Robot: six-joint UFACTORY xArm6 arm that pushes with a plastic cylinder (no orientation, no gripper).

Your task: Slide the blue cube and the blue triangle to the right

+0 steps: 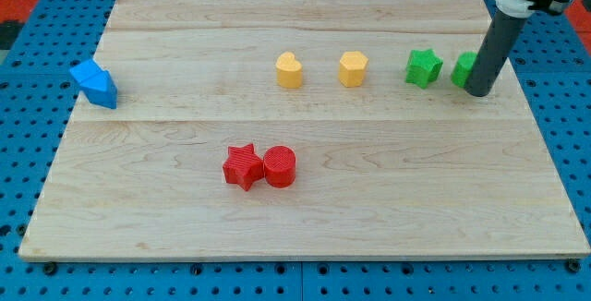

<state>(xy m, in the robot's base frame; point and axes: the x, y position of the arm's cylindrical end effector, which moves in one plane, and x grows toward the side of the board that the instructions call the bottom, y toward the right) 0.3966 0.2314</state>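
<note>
Two blue blocks sit pressed together at the board's left edge: the blue cube [103, 90] and the blue triangle [87, 75] touching its lower-right side. Their exact shapes are hard to separate. My tip [479, 92] is far off at the view's right, at the end of the dark rod, touching the right side of a green block [464, 69] that the rod partly hides. The tip is nearly the whole board's width away from the blue blocks.
A green star [423, 67] lies left of the hidden green block. A yellow heart [289, 70] and a yellow hexagon [353, 68] lie in the same upper row. A red star [243, 166] and a red cylinder [280, 166] touch near the middle. The wooden board [305, 227] rests on a blue pegboard.
</note>
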